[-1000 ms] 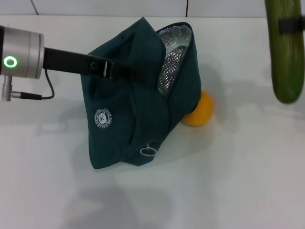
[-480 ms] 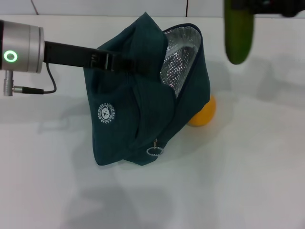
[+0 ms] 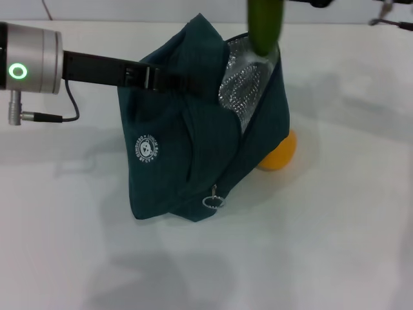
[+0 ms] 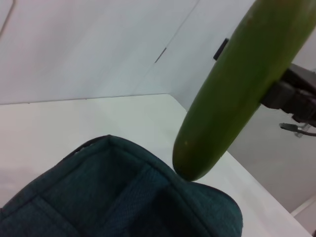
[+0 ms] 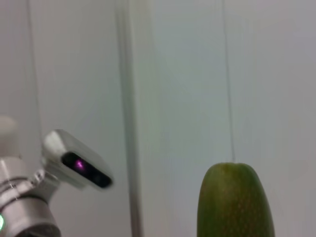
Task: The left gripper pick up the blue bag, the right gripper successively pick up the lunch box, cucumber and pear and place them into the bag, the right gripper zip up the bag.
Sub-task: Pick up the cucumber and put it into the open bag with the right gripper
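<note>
The cucumber [image 3: 265, 26] hangs tip-down right over the open mouth of the blue bag [image 3: 193, 148], its lower end in front of the silver foil lining [image 3: 240, 87]. In the left wrist view the cucumber [image 4: 237, 94] tip sits just above the bag's fabric edge [image 4: 123, 192], close to touching; contact unclear. Right gripper [image 4: 291, 96] holds it around mid-body, dark fingers clamped on the side of the cucumber; mostly out of frame in the head view. Right wrist view shows only the rounded green end [image 5: 236, 200].

Handling judgement: cucumber looks stiff, smooth, probably a bit slippery, moderate weight; long, so it needs to go in end first or angled. A grip near one end lets it swing, mid-body is steadier.

Bag is soft, floppy fabric, slumped and tilted; mouth is narrow and could fold shut. Left gripper [image 3: 145, 76] has the bag at its top edge near the handle, holding it up; jaws appear clamped on the fabric. White round logo [image 3: 148, 148] and ring zip pull [image 3: 211, 201] face the camera.

Pear [image 3: 279, 152] sits on the table [image 3: 335, 226] touching or tucked just behind the bag's right side, not yet bagged. Lunch box not visible; possibly inside the bag, cannot tell.
</note>
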`<action>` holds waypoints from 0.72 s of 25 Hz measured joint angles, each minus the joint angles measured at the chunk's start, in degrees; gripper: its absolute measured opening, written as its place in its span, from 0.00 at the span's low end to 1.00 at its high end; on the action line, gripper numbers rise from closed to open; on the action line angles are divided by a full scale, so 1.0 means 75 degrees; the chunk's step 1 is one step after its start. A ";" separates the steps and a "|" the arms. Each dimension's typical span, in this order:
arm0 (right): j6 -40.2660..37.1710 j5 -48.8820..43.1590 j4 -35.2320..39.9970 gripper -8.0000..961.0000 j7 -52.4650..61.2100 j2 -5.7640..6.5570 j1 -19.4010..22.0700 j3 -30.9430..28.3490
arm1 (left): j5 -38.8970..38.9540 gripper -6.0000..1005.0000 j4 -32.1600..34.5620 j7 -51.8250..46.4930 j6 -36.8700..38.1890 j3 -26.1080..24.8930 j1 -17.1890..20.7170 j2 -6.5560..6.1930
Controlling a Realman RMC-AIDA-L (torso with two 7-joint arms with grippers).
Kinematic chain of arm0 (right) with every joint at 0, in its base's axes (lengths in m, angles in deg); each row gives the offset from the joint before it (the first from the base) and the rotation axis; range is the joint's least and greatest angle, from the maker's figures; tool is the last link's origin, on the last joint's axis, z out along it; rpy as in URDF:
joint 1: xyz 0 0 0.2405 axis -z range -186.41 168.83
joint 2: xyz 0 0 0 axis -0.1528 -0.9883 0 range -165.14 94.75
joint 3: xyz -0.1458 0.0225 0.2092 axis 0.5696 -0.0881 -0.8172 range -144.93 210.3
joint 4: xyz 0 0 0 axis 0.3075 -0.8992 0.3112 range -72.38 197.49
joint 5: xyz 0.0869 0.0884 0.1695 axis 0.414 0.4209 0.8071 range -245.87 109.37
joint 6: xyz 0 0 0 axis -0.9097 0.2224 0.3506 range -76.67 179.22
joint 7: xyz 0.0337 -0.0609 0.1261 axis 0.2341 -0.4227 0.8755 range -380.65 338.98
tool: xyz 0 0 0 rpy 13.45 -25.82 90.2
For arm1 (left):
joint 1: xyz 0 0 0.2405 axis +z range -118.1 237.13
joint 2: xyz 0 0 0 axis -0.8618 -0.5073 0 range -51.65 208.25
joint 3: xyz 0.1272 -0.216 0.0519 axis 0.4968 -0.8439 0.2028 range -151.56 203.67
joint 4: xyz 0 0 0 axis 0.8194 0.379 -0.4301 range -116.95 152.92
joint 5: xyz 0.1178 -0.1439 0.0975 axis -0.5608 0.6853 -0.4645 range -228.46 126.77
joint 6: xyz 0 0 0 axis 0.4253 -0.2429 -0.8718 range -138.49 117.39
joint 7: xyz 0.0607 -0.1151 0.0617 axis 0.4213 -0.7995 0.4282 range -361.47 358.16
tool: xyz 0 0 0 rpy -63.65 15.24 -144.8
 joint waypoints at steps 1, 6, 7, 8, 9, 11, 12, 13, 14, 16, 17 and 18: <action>0.0027 0.0170 -0.0252 0.67 -0.0244 -0.0011 -0.0099 0.0037 | 0.0001 0.04 -0.0029 0.0000 -0.0026 0.0001 -0.0008 0.0000; 0.0357 0.0487 -0.1167 0.67 -0.0993 -0.0019 -0.0316 0.0380 | 0.0011 0.05 -0.0124 0.0000 -0.0122 -0.0005 -0.0024 0.0007; 0.0446 0.0492 -0.1235 0.67 -0.1105 -0.0024 -0.0288 0.0473 | 0.0011 0.05 -0.0129 0.0000 -0.0134 -0.0005 -0.0026 0.0007; 0.0541 0.0492 -0.1282 0.67 -0.1200 -0.0027 -0.0234 0.0565 | 0.0011 0.05 -0.0132 0.0000 -0.0157 -0.0006 -0.0029 0.0008; 0.0603 0.0494 -0.1313 0.67 -0.1268 -0.0029 -0.0187 0.0638 | 0.0012 0.05 -0.0132 0.0000 -0.0176 -0.0005 -0.0029 0.0009; 0.0759 0.0487 -0.1382 0.68 -0.1392 -0.0029 -0.0078 0.0801 | 0.0020 0.05 -0.0135 0.0000 -0.0222 -0.0008 -0.0027 0.0011; 0.0895 0.0463 -0.1438 0.70 -0.1456 -0.0022 -0.0013 0.0959 | 0.0042 0.05 -0.0135 0.0000 -0.0255 -0.0011 -0.0019 0.0012; 0.0975 0.0447 -0.1473 0.71 -0.1479 -0.0014 0.0018 0.1089 | 0.0084 0.05 -0.0135 0.0000 -0.0295 -0.0014 -0.0002 0.0012; 0.1056 0.0435 -0.1500 0.72 -0.1489 0.0007 0.0038 0.1296 | 0.0124 0.05 -0.0136 0.0000 -0.0335 -0.0018 0.0018 0.0012; 0.1197 0.0426 -0.1516 0.74 -0.1488 0.0039 0.0052 0.1685 | 0.0178 0.05 -0.0142 0.0000 -0.0381 -0.0030 0.0051 0.0009; 0.1263 0.0423 -0.1502 0.75 -0.1487 0.0042 0.0054 0.1820 | 0.0190 0.05 -0.0144 0.0000 -0.0388 -0.0038 0.0055 0.0006; 0.1303 0.0421 -0.1484 0.76 -0.1486 0.0045 0.0054 0.1899 | 0.0195 0.05 -0.0145 0.0000 -0.0390 -0.0047 0.0056 0.0006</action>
